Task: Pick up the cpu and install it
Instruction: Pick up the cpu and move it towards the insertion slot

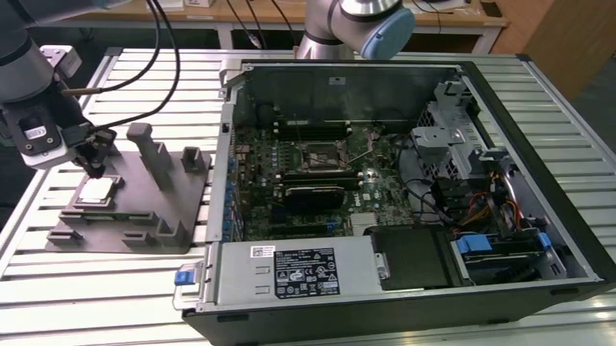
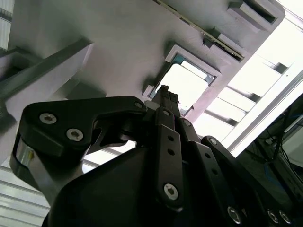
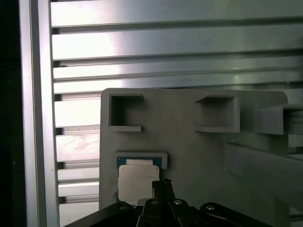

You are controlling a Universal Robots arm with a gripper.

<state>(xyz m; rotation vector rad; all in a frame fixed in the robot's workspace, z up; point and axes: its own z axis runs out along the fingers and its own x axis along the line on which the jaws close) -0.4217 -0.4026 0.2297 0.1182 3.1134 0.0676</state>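
Observation:
The cpu (image 1: pixel 97 190), a small flat square chip with a silvery-white top, lies in a recess at the left side of the grey fixture (image 1: pixel 144 216) on the exterior view's left. My gripper (image 1: pixel 97 170) hangs just above the chip, its slim black fingers pressed together with nothing between them. In both wrist views the narrow tip (image 2: pixel 164 91) (image 3: pixel 162 185) sits over one edge of the cpu (image 2: pixel 189 85) (image 3: pixel 134 183). The black-framed motherboard socket (image 1: pixel 321 157) lies inside the open computer case (image 1: pixel 539 238), well to the right of the gripper.
Upright posts (image 1: pixel 154 155) rise from the fixture close beside the gripper. Cables (image 1: pixel 164 65) trail from the arm across the slatted metal table (image 1: pixel 97 288). A second arm's joint (image 1: pixel 371 25) stands behind the case. A black heatsink block (image 1: pixel 313 194) sits below the socket.

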